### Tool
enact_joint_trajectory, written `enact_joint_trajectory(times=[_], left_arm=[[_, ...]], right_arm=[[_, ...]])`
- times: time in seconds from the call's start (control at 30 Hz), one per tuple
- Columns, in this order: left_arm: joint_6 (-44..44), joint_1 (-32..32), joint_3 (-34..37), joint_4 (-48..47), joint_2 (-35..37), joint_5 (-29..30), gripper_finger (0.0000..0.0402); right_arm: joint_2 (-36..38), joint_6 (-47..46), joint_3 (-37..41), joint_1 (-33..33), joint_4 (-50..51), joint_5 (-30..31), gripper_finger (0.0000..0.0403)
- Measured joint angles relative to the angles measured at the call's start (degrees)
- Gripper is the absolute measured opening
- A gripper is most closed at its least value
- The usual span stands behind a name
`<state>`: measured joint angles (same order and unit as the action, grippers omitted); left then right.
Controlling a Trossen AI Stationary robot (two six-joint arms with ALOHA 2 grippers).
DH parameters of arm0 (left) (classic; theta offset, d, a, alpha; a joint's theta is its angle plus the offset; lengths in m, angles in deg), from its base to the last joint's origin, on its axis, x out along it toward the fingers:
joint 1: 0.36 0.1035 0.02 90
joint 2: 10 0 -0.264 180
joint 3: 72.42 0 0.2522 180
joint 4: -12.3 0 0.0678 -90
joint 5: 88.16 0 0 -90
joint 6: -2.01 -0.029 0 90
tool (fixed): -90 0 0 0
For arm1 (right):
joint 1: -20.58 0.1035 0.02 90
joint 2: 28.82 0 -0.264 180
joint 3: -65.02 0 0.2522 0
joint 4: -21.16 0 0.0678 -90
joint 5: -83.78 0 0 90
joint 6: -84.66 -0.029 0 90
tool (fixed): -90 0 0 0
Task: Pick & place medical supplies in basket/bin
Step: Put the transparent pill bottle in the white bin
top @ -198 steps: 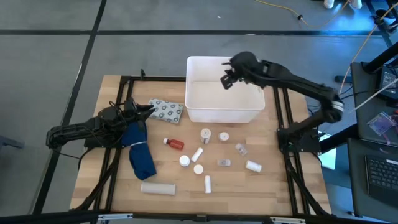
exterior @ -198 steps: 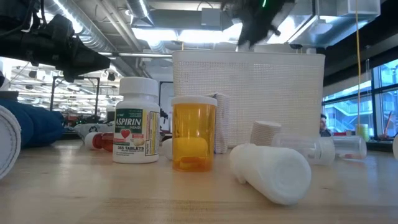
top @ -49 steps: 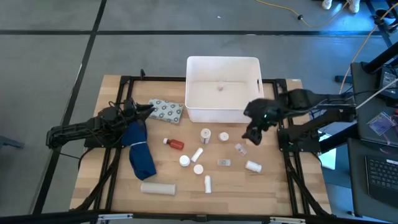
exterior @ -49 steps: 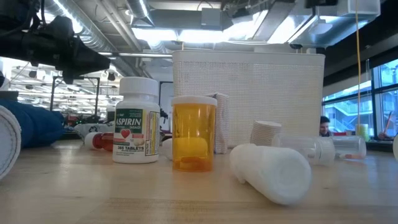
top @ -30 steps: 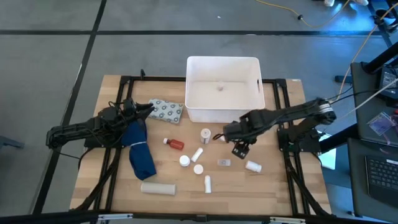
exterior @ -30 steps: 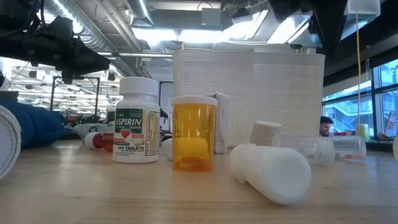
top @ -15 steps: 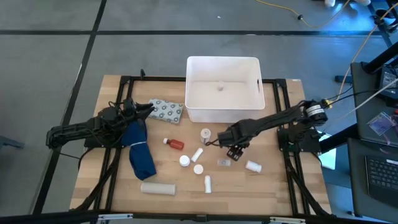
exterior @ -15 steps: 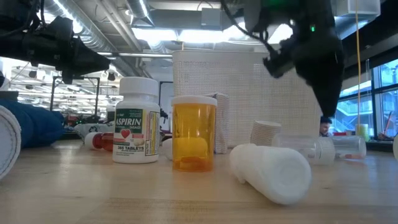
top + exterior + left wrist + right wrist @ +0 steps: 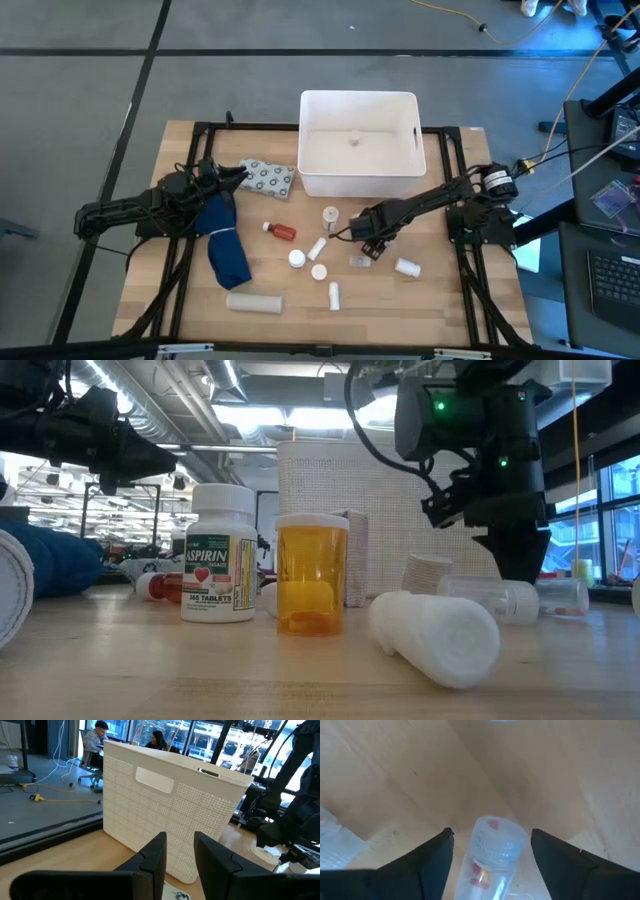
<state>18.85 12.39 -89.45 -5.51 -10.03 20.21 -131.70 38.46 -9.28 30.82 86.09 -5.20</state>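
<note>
My right gripper is open and low over the table in front of the white basket. In the right wrist view its fingers stand on either side of a clear vial with red pills, which lies on its side on the wood; no touch shows. The low view shows that gripper down by the clear vial. My left gripper waits, open, by the grey dotted pouch. One small item lies in the basket.
Around the vial lie a red bottle, several white bottles, another clear vial and a white bottle. A white tube lies near the near edge. A dark blue cloth lies left of them.
My right gripper has moved toward the table's left and near edge and come down, from over the white basket to table height over the clear vial. Its fingers now straddle the vial. The supplies and my left arm have kept still.
</note>
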Motion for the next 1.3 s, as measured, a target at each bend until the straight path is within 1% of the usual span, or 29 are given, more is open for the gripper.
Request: enact_joint_trajectory(times=[0.13,0.37,0.53,0.63,0.77,0.97,1.17,1.3], left_arm=[[0.0,0.0,0.02,-0.01,0.0,0.0,0.0092],[0.0,0.0,0.01,-0.01,0.0,0.0,0.0092],[-0.02,0.0,0.0,-0.01,0.0,0.02,0.0092],[-0.02,0.0,-0.01,-0.01,0.0,0.02,0.0092],[-0.02,0.0,0.0,-0.09,0.0,0.02,0.0092],[-0.02,0.0,0.01,-0.44,0.0,0.02,0.0092],[-0.02,0.0,0.01,-0.45,0.0,0.02,0.0092],[-0.02,0.0,0.02,-0.46,0.0,0.02,0.0092]], right_arm=[[-0.25,-0.07,0.0,-0.18,-0.76,0.04,0.0221],[-0.19,0.05,-0.02,-0.68,-0.82,0.38,0.0129],[-0.24,0.14,-0.96,-0.66,-0.31,0.42,0.0126],[0.93,0.16,-2.01,-0.66,1.07,0.42,0.0126],[5.05,0.17,-3.25,-0.66,2.43,0.75,0.0126],[14.46,0.41,-6.72,-1.19,1.9,1.31,0.0126],[23.56,3.82,-12.18,-2.62,-0.63,6.69,0.0127],[27.43,8.76,-16.6,-3.92,-4.61,11.9,0.013]])
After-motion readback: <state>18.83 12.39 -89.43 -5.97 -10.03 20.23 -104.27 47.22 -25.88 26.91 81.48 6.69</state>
